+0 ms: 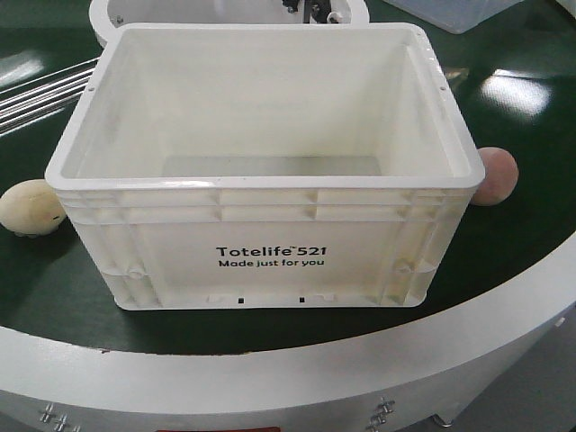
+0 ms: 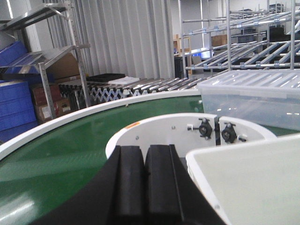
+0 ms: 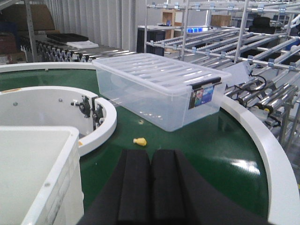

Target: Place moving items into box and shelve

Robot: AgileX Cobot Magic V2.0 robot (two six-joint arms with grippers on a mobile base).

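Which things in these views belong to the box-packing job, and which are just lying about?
Job: cream-white crate; cream-yellow ball outside it on one side; pinkish-peach ball outside it on the other.
Lying about: clear lidded tub; small yellow piece near the tub; blue bins in the background.

Warehouse-type hall. Curved green conveyor belt [image 3: 211,140], white outer rim [image 3: 269,159], white round inner hub [image 2: 154,129]. Grey pleated curtain [image 2: 122,42] across back. Metal roller racks [image 3: 220,37] on right. Grey steel shelf [image 2: 28,58] on left, with blue bins [image 2: 16,110] and cardboard boxes [image 2: 47,101] under it. Extendable roller conveyor [image 2: 117,91] behind belt. Clear lidded tub [image 3: 159,89] on belt, small yellow piece [image 3: 139,141] near it. Overhead light glare [image 1: 513,94] on belt.
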